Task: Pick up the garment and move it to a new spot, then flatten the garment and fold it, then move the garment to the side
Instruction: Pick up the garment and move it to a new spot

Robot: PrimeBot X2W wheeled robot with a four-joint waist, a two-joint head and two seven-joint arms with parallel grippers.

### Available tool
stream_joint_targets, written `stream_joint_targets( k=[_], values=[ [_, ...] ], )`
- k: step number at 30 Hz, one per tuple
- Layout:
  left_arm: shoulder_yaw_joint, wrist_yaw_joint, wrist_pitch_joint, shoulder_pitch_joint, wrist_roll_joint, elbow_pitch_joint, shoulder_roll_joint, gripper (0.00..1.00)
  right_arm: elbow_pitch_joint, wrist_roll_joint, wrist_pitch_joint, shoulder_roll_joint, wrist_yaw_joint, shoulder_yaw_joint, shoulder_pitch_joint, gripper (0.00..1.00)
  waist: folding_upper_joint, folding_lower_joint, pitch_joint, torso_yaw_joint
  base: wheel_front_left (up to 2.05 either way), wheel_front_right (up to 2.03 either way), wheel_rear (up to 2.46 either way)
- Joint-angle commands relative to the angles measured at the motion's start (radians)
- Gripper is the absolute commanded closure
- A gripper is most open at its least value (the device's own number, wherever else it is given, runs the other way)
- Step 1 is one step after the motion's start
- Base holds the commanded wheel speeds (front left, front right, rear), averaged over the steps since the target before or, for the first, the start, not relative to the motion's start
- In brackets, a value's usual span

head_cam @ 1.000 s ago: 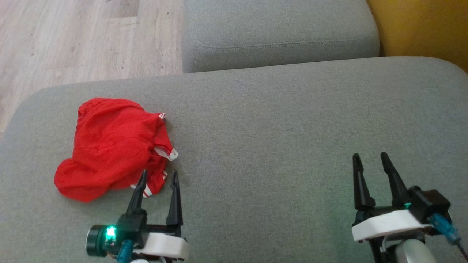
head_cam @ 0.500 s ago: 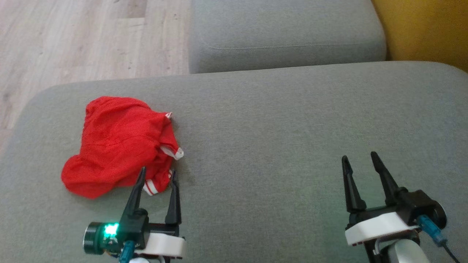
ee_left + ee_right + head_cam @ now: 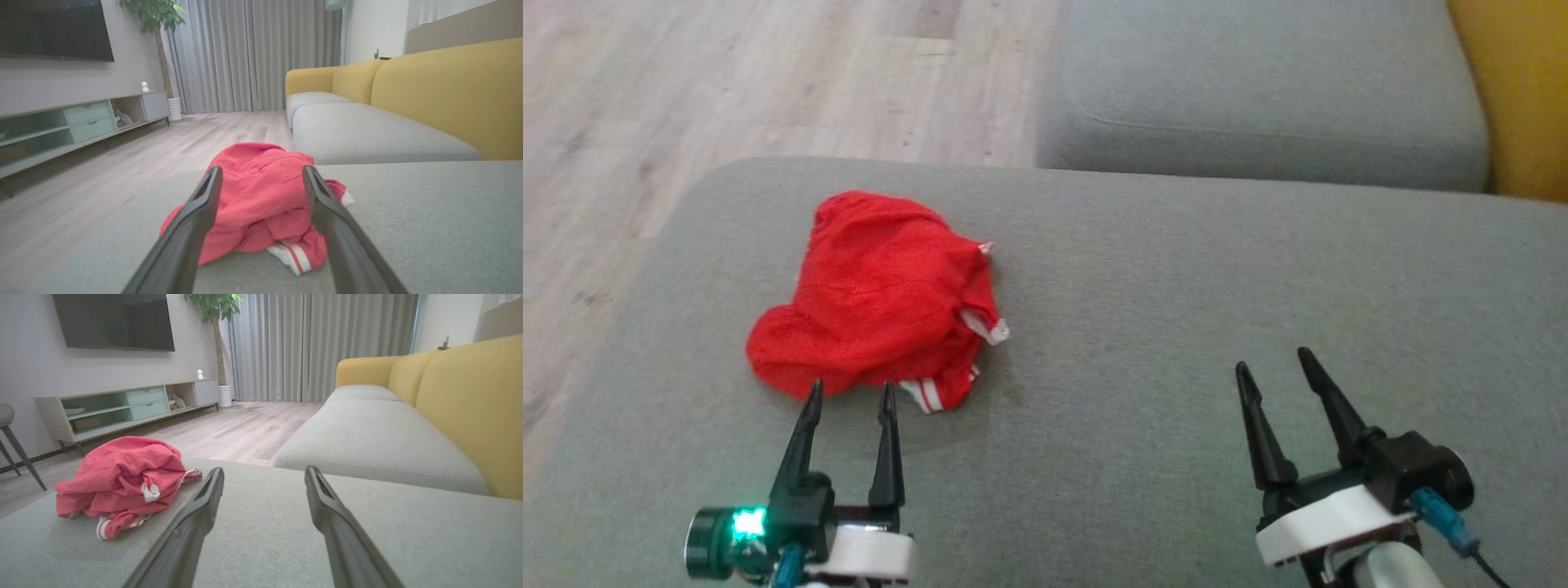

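The garment (image 3: 882,298) is a crumpled red piece with white-striped trim, lying in a heap on the grey cushion (image 3: 1176,327) toward its left end. It also shows as the garment (image 3: 261,196) straight ahead in the left wrist view and as the garment (image 3: 122,477) at the left of the right wrist view. My left gripper (image 3: 851,388) is open, its tips just short of the heap's near edge with nothing between them. Far to the right, over bare cushion, my right gripper (image 3: 1274,361) is open and empty.
Beyond the cushion lies a second grey seat (image 3: 1258,82) with a yellow backrest (image 3: 1519,82) at the right. Wooden floor (image 3: 727,82) runs past the cushion's left and far edges. A low TV cabinet (image 3: 122,408) and a stool leg (image 3: 20,453) stand across the room.
The head camera has swung left, so the whole picture has shifted right. My left gripper now faces the heap's middle rather than its striped right corner. The garment lies as before.
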Motion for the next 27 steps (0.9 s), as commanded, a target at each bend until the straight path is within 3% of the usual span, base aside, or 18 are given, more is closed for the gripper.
stream_joint_targets(
  k=[1, 16, 27],
  values=[
    [0.035, 0.004, -0.010, -0.018, 0.009, -0.036, -0.001, 0.00, -0.036, 0.010, -0.011, -0.008, 0.008, 0.030, -0.015, 0.00, 0.0000, 0.0000, -0.012, 0.030, 0.00, 0.00, 0.00],
    [0.071, 0.000, -0.010, 0.032, 0.027, -0.055, 0.003, 0.00, -0.044, 0.046, -0.011, -0.008, 0.008, 0.076, 0.018, 0.00, 0.0000, 0.0000, -0.047, 0.149, 0.00, 0.00, 0.00],
    [0.073, -0.017, -0.010, 0.026, 0.038, -0.063, 0.006, 0.00, -0.050, 0.041, -0.011, -0.008, 0.008, 0.074, 0.013, 0.00, 0.0000, 0.0000, -0.024, 0.141, 0.00, 0.00, 0.00]
  ],
)
